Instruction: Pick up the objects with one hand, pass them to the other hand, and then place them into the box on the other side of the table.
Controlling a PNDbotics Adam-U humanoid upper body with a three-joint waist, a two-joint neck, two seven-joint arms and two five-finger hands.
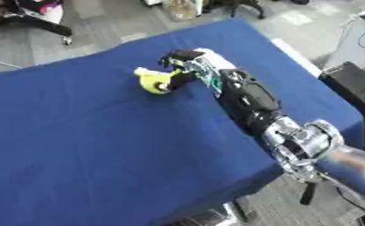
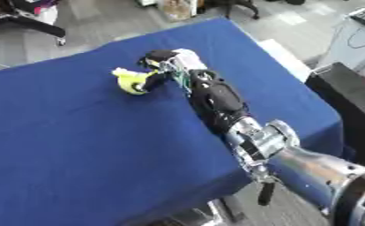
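Observation:
A small yellow-green object (image 1: 153, 80) with a pale tip shows against the blue table (image 1: 93, 145), toward its far middle. My right hand (image 1: 187, 66) reaches in from the lower right, its black arm stretched over the table. Its dark fingers (image 1: 173, 57) curl over the object's right side and the thumb sits against it, but the hand is not shut on the object. Whether the object is lifted off the cloth I cannot tell. My left hand shows in neither view. No box is visible.
The table's right edge (image 1: 301, 57) has a white strip along it, with a dark cabinet (image 1: 355, 84) beyond. Grey floor and black furniture legs (image 1: 39, 24) lie past the far edge.

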